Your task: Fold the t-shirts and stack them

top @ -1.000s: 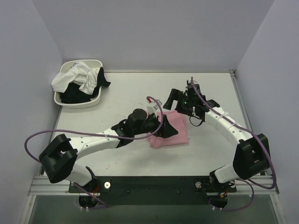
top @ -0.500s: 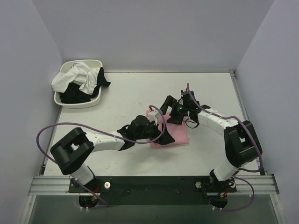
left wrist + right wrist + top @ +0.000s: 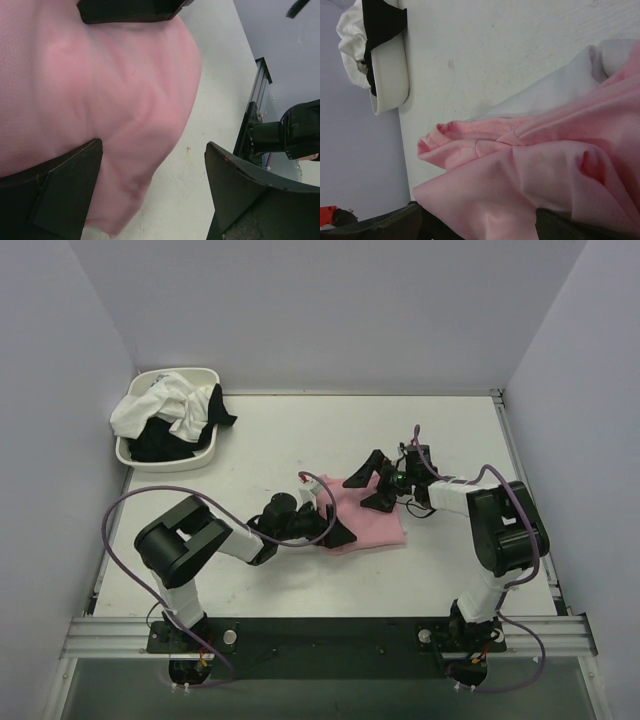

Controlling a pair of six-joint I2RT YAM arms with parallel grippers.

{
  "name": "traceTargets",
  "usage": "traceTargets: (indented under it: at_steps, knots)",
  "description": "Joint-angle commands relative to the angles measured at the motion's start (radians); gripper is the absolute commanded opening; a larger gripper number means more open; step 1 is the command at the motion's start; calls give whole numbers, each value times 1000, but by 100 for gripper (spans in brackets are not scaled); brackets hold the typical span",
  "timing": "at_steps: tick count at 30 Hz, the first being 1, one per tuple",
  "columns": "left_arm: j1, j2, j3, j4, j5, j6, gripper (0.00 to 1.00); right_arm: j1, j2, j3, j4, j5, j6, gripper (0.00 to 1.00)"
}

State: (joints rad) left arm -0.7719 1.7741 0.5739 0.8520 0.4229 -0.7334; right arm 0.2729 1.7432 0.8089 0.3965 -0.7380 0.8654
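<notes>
Left end effector point(image 3: 333, 527) is low at the near left edge of the pink t-shirt point(image 3: 378, 524), jaws spread wide, nothing pinched. From its wrist camera, one finger point(image 3: 60, 195) sits over the pink cloth and the other point(image 3: 250, 200) over bare table point(image 3: 270, 440), with the shirt's rounded folded edge running between them. Across the shirt, the right end effector point(image 3: 369, 489) is down at the far edge, fingers also well apart and holding nothing. Its own camera looks along crumpled pink fabric point(image 3: 545, 175) with a hemmed edge bunched at the corner.

The pink t-shirt lies folded into a rough rectangle in the middle of the table, between the two arms, which both reach inward with elbows bent.

Over in the far left corner, the white oval basin point(image 3: 165, 462) sits on the table. It holds a white t-shirt point(image 3: 160, 405) heaped on top and a black t-shirt point(image 3: 215, 410) spilling over the right rim. The right wrist view catches that basin point(image 3: 390, 75) too, well apart from the pink shirt.
</notes>
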Motion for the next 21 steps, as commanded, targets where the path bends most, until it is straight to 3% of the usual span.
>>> traceTargets:
  at_steps: [1, 5, 10, 15, 21]
  knots:
    - [2, 96, -26, 214, 71, -57, 93, -32, 74, -46, 126, -40, 12, 100]
    - [0, 108, -58, 288, 86, -92, 91, -90, 134, -85, 261, -93, 87, 100]
    - [2, 50, -80, 269, 94, -89, 91, -155, 187, -126, 430, -138, 156, 100]
    - [2, -19, -129, 225, 91, -75, 91, -187, 162, -142, 433, -136, 149, 100]
    - [2, -136, -140, 119, 63, -47, 91, -181, 58, -97, 297, -86, 64, 100]
